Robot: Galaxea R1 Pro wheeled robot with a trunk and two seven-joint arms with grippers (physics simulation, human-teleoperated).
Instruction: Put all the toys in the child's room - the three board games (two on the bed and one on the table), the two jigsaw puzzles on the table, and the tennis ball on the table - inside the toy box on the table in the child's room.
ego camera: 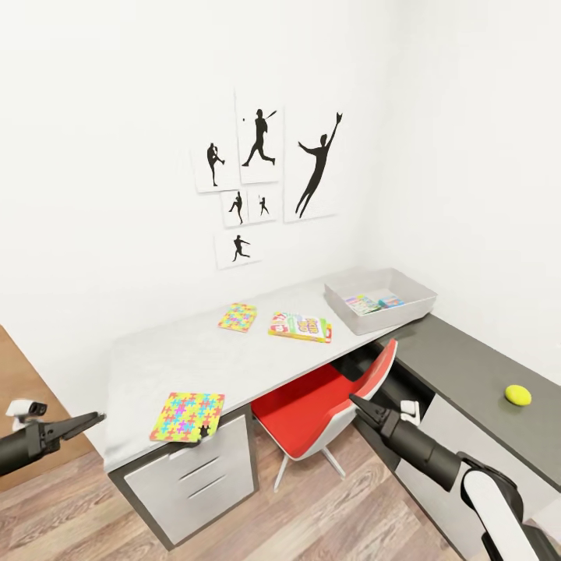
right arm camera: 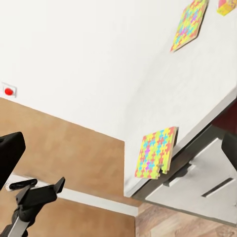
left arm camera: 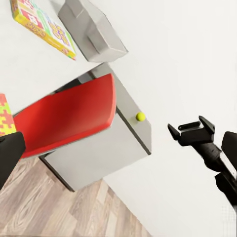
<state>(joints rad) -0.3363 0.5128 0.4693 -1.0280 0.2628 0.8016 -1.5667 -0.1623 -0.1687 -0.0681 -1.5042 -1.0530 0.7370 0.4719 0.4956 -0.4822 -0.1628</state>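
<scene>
Currently, status by item:
table (ego camera: 195,351): L-shaped, light grey run along the poster wall, dark run along the right wall.
toy box (ego camera: 421,304): grey, in the corner of the table, some coloured boxes already inside.
board game (ego camera: 301,326): flat on the light top, just left of the toy box.
small jigsaw puzzle (ego camera: 238,317): flat, left of the board game, apart from it.
large jigsaw puzzle (ego camera: 188,416): at the front edge, corner overhanging above the drawers.
tennis ball (ego camera: 517,394): on the dark top, well away from the toy box.
red chair (ego camera: 327,409): tucked in at the table's inner corner.
left gripper (ego camera: 87,421): low, off the table's left end, fingers look apart, holding nothing.
right gripper (ego camera: 360,405): by the chair, fingers look apart, holding nothing.
</scene>
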